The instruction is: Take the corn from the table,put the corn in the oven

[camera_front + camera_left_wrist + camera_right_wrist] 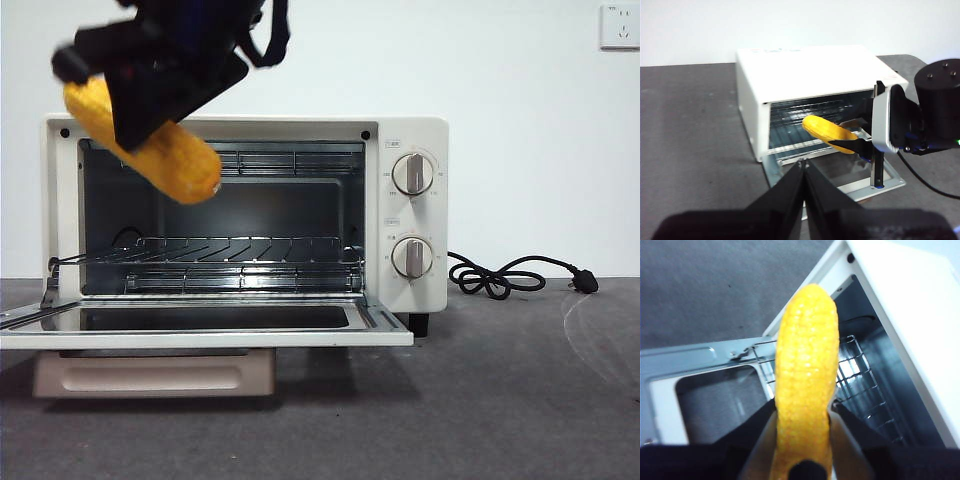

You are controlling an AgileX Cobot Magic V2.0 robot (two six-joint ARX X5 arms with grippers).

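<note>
A black power cord (505, 277) lies coiled below a wall socket (620, 26).

No legible text or labels anywhere

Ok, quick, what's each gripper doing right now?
Left gripper: shut, holding nothing.
Right gripper: shut on the glossy yellow toy corn cob, at the cream-white toaster oven's open front.

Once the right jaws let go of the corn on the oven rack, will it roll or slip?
The corn looks round and glossy, so it may roll on the wire rack. Its ridged kernels could catch between wires. It stays straight in the right gripper, so probably stiff.
</note>
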